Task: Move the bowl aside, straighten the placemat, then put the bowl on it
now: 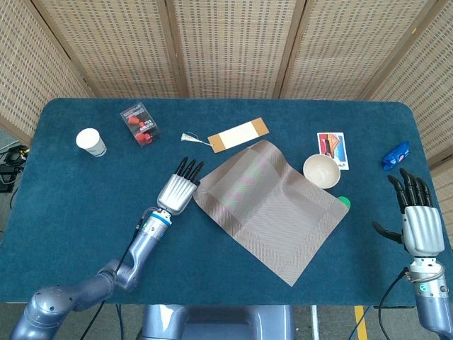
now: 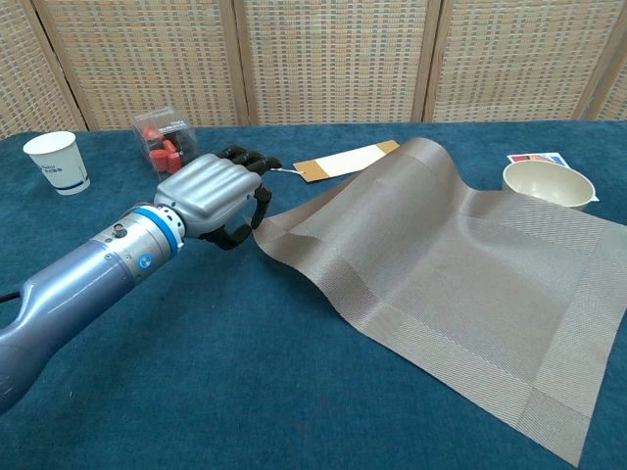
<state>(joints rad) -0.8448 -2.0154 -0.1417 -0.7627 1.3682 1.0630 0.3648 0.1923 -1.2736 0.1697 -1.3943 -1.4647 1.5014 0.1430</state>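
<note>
A grey-brown woven placemat (image 1: pixel 269 209) (image 2: pixel 451 274) lies skewed on the blue table, its far part still humped. My left hand (image 1: pixel 177 191) (image 2: pixel 206 191) pinches the mat's left corner with its fingers curled. The cream bowl (image 1: pixel 322 170) (image 2: pixel 547 183) stands upright at the mat's right edge; I cannot tell whether it touches it. My right hand (image 1: pixel 416 223) hovers with fingers spread at the table's right side, holding nothing, well away from the bowl.
A paper cup (image 1: pixel 90 142) (image 2: pixel 57 162) and a clear box of red pieces (image 1: pixel 139 124) (image 2: pixel 165 140) stand at the back left. A tan tag (image 1: pixel 238 134) lies behind the mat. A picture card (image 1: pixel 331 149), a green disc (image 1: pixel 343 201) and a blue object (image 1: pixel 396 156) sit to the right.
</note>
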